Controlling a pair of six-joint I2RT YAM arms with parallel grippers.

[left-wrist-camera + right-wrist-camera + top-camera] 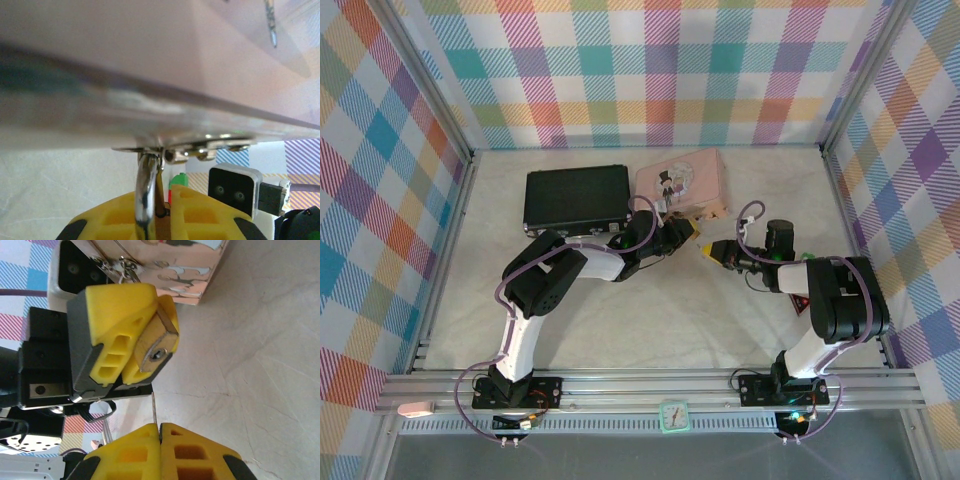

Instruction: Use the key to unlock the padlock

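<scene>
Two robot arms meet near the middle of a pale desk (650,320), just in front of a pink tin (695,170) that lies beside a black case (577,198). The left fingers (120,305), yellow and ribbed, are clenched on the padlock (156,347), a small brass block. Its silver shackle (144,200) rises between them and hooks through the clasp (150,149) on the tin's front edge. The padlock therefore hangs at the tin, held off the desk. The grip seems meant to steady it and turn its underside, with the keyhole (157,355), out toward the other arm. The right fingers (135,450) are pressed together on the key (154,410), a thin dark sliver that sticks out from between their tips and points toward the padlock. Its tip is near the keyhole but apart from it, and appears slightly off to one side of it. The key is not yet inserted, so the next move would probably need fine alignment, because the key is slender and the keyhole is small.
</scene>
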